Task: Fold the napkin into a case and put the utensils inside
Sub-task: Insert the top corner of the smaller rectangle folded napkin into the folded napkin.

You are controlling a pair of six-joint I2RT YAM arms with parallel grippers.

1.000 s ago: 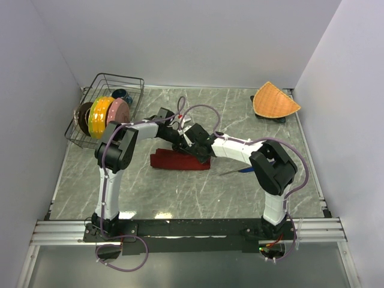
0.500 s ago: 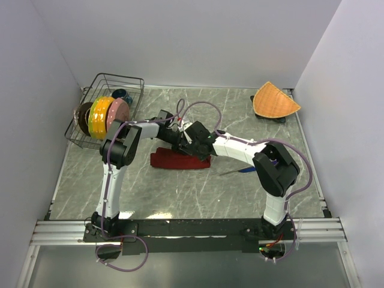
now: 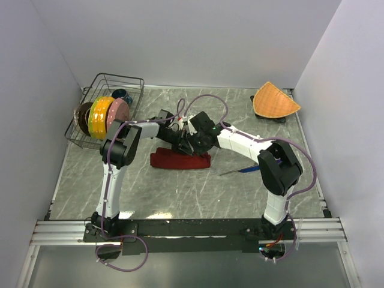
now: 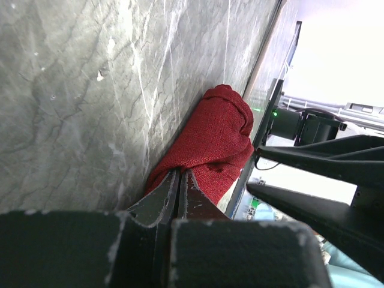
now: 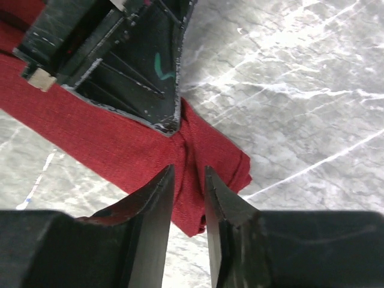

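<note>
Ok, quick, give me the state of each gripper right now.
Left gripper: jaws shut, pinching the napkin.
Right gripper: jaws partly open over the napkin, holding nothing.

Top cam is giving me even, sharp light, just soft glare bouncing off the table [image 3: 180, 195] near my bases. Left wrist cam is blowing out on the right, and my left tool [image 4: 179, 177] and right tool [image 5: 189, 174] are showing dark and blurry up close.

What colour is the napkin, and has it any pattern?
Dark red napkin, plain, no pattern; clearest in the left wrist view.
</note>
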